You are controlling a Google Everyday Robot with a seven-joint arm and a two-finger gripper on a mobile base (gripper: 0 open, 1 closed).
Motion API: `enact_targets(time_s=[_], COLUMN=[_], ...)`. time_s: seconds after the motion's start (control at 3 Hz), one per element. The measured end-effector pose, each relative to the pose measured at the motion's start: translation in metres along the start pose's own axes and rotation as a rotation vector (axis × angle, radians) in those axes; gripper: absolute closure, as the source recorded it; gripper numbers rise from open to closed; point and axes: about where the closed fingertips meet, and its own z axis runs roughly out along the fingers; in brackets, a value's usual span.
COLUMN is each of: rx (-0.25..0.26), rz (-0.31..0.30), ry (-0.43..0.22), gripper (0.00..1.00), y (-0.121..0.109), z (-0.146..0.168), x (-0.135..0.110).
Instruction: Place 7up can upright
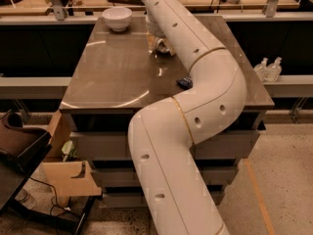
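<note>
My white arm rises from the bottom of the camera view and reaches over the brown table toward its far middle. The gripper sits there, low over the tabletop and mostly hidden behind the arm's forearm. A pale silvery shape, the 7up can, peeks out at the arm's left edge right by the gripper. The arm covers most of it, so I cannot tell whether it stands upright, but the gripper is open and does not hold it.
A white bowl stands at the table's far left. A dark blue snack packet lies by the arm's elbow near the right side. Two clear bottles stand on a ledge to the right. A cardboard box and a chair are at lower left.
</note>
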Motion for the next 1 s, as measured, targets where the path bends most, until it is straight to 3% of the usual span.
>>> enact_targets(time_s=[0.33,0.67,1.0], rx=[0.0,0.0,0.02], rz=[0.0,0.0,-0.058], ry=[0.0,0.0,-0.03], gripper=[0.0,0.0,0.0], y=[-0.001,-0.001,-0.004], z=[0.0,0.0,-0.024], x=[0.001,0.001,-0.003])
